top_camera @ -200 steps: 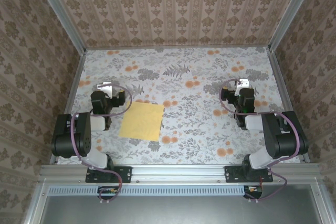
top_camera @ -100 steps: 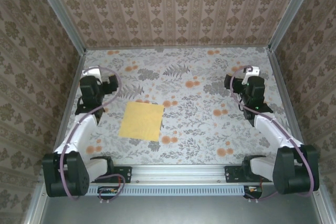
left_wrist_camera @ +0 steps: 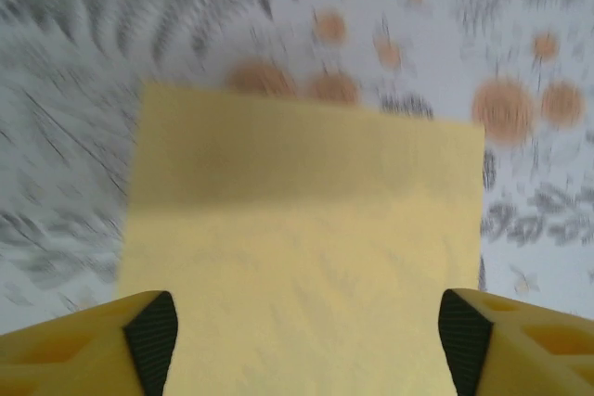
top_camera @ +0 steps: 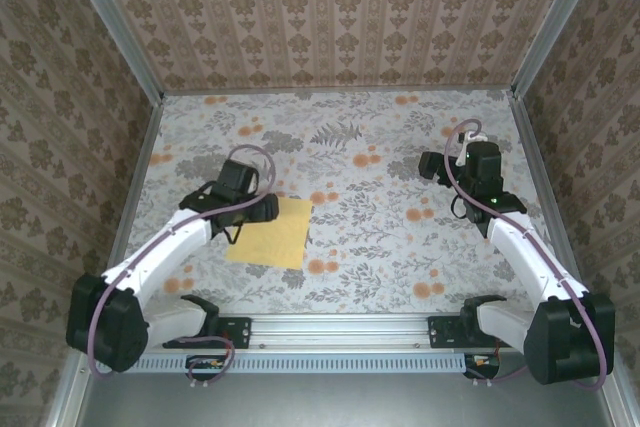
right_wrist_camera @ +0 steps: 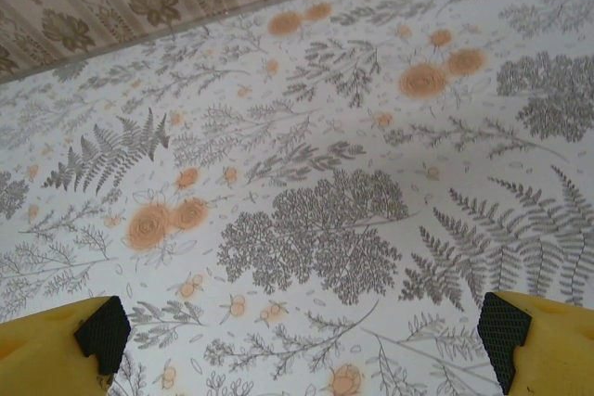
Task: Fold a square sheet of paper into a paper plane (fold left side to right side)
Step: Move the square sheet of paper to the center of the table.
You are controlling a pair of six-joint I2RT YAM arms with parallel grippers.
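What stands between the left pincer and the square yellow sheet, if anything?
Nothing visible does. The left pincer is over the left part of the square sheet of paper, jaws open, and its wrist view shows bare paper ahead. Around the sheet lies the flowered table cover.

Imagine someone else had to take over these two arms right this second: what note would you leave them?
Left gripper: open, poised over the left side of the square sheet of paper. Nothing is gripped, and it does not touch the sheet.
Right gripper: open and holding nothing, over the bare floral table, well to the right of the sheet.
Paper: lies flat on the table, left of centre, with no crease visible.
Done: no fold yet.
Left: fold the left side over to the right side, then make the remaining folds of the plane.
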